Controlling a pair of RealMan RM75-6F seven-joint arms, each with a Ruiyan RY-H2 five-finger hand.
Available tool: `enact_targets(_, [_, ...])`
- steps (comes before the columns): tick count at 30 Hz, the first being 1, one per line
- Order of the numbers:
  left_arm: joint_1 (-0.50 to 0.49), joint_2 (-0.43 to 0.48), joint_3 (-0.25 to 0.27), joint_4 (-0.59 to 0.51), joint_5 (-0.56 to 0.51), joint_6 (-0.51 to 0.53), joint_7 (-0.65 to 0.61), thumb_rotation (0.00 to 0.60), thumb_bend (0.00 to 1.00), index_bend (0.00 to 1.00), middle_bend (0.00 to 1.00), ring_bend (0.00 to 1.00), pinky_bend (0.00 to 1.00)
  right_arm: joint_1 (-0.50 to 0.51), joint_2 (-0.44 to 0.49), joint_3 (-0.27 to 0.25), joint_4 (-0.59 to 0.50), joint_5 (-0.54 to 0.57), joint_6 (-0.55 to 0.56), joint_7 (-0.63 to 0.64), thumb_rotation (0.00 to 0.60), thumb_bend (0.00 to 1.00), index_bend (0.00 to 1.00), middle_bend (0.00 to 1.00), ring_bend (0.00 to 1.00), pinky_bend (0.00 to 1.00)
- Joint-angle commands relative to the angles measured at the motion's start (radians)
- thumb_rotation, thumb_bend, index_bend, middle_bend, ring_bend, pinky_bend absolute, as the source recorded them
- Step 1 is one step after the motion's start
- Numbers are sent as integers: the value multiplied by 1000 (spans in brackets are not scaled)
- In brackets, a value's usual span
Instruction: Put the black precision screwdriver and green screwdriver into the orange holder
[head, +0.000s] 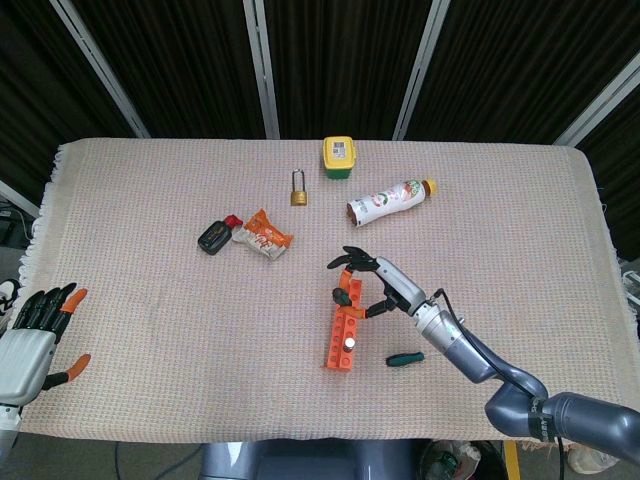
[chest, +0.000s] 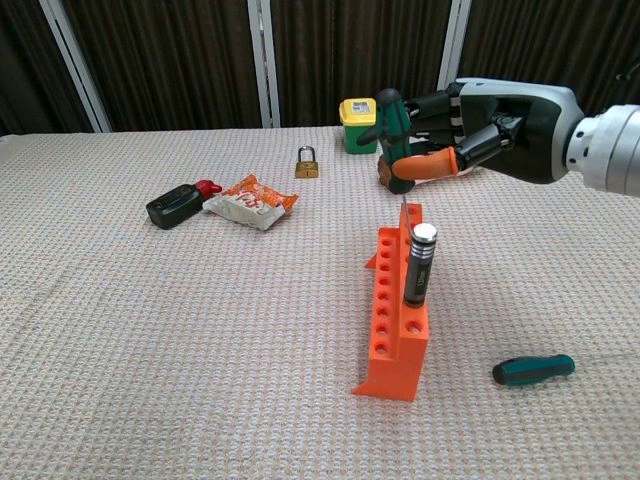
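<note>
Tabletop covered edge to edge in a beige woven cloth with a small waffle texture, fringed along its left side. Behind the tabletop, dark pleated curtains split by pale metal frame bars, some slanted. Even, soft lighting, faint shadows only.

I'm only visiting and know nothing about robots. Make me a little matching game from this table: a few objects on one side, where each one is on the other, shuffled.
Things:
1. black precision screwdriver
2. green screwdriver
3. padlock
4. teal-handled screwdriver

Places:
A. lying on the cloth to the right of the orange holder
B. held upright in the right hand above the holder
C. standing in a hole of the holder
D. on the cloth near the yellow-lidded green box

Pairs: 1-C, 2-B, 3-D, 4-A
</note>
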Motion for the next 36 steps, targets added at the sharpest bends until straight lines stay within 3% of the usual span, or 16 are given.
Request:
enact_targets(1, [1, 0, 0, 1, 0, 1, -1, 600, 255, 0, 0, 0, 0, -1, -13, -8, 10, -4, 8, -23, 600, 410, 642, 240, 0, 0])
enact_targets(15, [2, -9, 1, 12, 2, 3, -12, 600, 253, 0, 0, 0, 0, 17, -39, -8, 15, 40, -29, -108, 600, 280, 622, 240, 0, 0])
enact_targets(36, [3, -12, 0, 21, 7, 8, -26, 600, 255, 0, 0, 0, 0, 42, 22, -1, 0, 30, -82, -44, 600, 276, 543, 192, 0, 0])
